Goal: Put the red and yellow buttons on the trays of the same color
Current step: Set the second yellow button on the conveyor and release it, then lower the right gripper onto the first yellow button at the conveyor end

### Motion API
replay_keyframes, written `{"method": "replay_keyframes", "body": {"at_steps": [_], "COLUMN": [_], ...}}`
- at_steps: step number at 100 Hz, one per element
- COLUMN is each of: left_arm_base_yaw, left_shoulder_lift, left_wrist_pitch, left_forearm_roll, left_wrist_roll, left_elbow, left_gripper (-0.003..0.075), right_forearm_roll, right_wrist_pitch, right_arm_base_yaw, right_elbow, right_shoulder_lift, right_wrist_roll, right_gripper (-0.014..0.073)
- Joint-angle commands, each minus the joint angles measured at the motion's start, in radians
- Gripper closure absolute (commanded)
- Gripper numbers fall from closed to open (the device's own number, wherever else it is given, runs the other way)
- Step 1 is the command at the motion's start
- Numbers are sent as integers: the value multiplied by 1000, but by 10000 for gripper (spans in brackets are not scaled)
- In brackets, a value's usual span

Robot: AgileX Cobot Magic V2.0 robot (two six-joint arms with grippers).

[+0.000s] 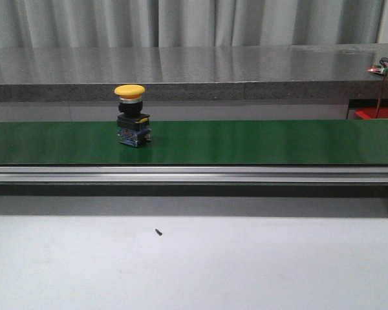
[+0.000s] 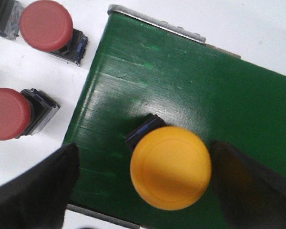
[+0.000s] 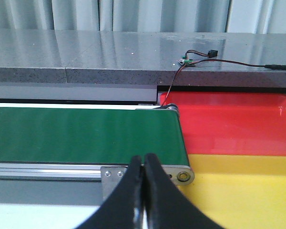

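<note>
Your yellow button (image 1: 130, 115) stands upright on the green belt (image 1: 258, 142), cap up, toward the left part of the belt in the front view, and neither arm shows there. In the left wrist view your left gripper (image 2: 143, 183) hangs directly over another yellow button: the yellow cap sits between the two dark fingers (image 2: 35, 191), which stand spread wide, one to each side and clear of the cap. So that button lies straight below the open jaws, its long axis vertical and in line with the approach, and the left arm is plainly the nearer one. Two red buttons (image 2: 46, 26) stand upright on the white surface just off the belt's end, apart from the yellow one. Your right gripper (image 3: 144, 191) is pressed closed on nothing, hovering near the far end of the belt, where the red tray (image 3: 238, 124) and the yellow tray (image 3: 243, 191) sit side by side just past the roller. Judging from this, whether you lower and close or back away, keep the fingers clear of the cap rim so the button does not topple.
</note>
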Motion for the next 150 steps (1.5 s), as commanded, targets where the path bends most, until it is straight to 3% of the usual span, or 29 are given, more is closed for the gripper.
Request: {"method": "replay_keyframes", "body": {"at_steps": [1, 21, 31, 40, 58, 100, 123, 150], "left_arm_base_yaw": [-6, -29, -65, -107, -173, -214, -214, -214], "left_shoulder_lift": [-73, -160, -208, -245, -344, -661, -849, -893], "left_wrist_pitch": [-24, 9, 37, 53, 32, -66, -245, -278], "left_forearm_roll": [-31, -56, -56, -56, -56, -64, -58, -53], "left_wrist_roll": [13, 78, 93, 101, 101, 101, 101, 101], "left_elbow": [-33, -33, -33, -29, 51, 331, 484, 524], "left_gripper": [111, 115, 174, 322, 741, 739, 739, 739], "right_forearm_roll": [-6, -6, -6, -6, -6, -6, -6, -6], "right_wrist_pitch": [-76, -76, -76, -76, -76, -76, -81, -77], "right_arm_base_yaw": [-2, -2, -2, -2, -2, -2, -5, -5], "right_elbow": [-18, -18, -18, -18, -18, -18, -18, -24], "right_shoulder_lift": [-19, -19, -19, -19, -19, -19, -19, -19], "right_wrist_roll": [-1, -1, -1, -1, -1, -1, -1, -1], "right_gripper": [662, 662, 662, 662, 662, 662, 662, 661]}}
